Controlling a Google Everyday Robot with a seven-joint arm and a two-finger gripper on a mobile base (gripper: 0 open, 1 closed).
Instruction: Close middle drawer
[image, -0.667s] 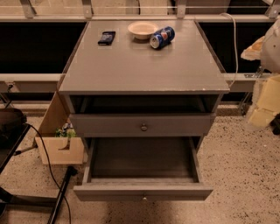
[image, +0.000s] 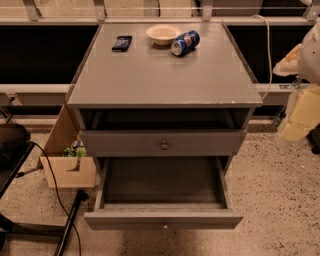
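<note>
The grey cabinet stands in the middle of the camera view. Its middle drawer is pulled far out towards me, and its shallow tray is empty. A small knob shows at the front's lower edge. The upper drawer front, with a round knob, is shut above it. The lowest drawer is hidden under the open one. My gripper shows as a cream blur at the right edge, level with the front edge of the cabinet top, to the right of the cabinet and apart from it.
On the cabinet top lie a black phone, a cream bowl and a blue can on its side. A wooden box and black cables are on the floor at the left. A white cable hangs at the right.
</note>
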